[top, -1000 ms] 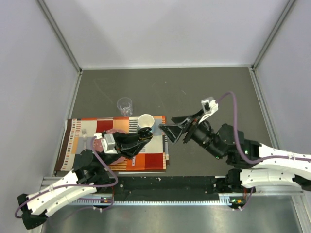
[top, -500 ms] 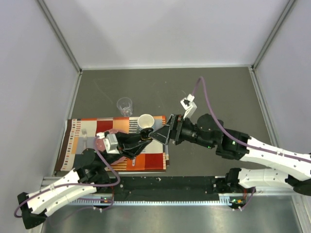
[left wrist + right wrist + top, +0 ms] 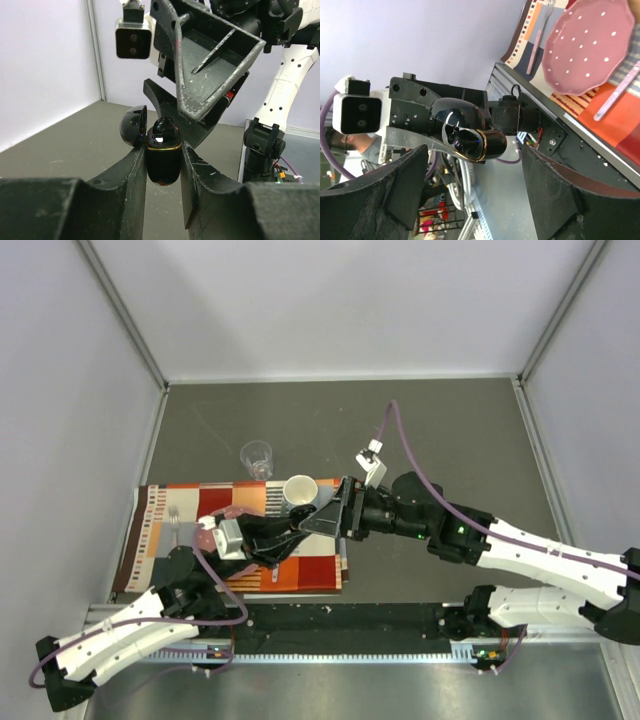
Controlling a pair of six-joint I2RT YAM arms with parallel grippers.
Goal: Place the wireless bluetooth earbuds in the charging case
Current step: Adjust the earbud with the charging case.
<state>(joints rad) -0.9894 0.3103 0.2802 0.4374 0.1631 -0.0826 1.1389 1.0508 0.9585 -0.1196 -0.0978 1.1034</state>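
Here, the left gripper point(image 3: 163, 150) is closed tightly on the charging case point(image 3: 162, 162), a small black oval body with a gold rim. Its two fingers point(image 3: 131, 175) press on the left and right sides of the case and hold it upright, lifted above the striped placemat point(image 3: 160, 530) and near the white mug point(image 3: 300, 489). The lid point(image 3: 133, 127) is swung open to the left. A glossy black rounded form rises just over the gold rim, but I cannot tell if it is one of the earbuds. The right gripper point(image 3: 472, 155) faces the case from the other side with its fingers point(image 3: 405, 185) spread wide and nothing between them. In its own wrist view the open case appears centred in the gap, a little beyond the tips, and a pink dotted plate point(image 3: 587, 45) lies on the placemat.
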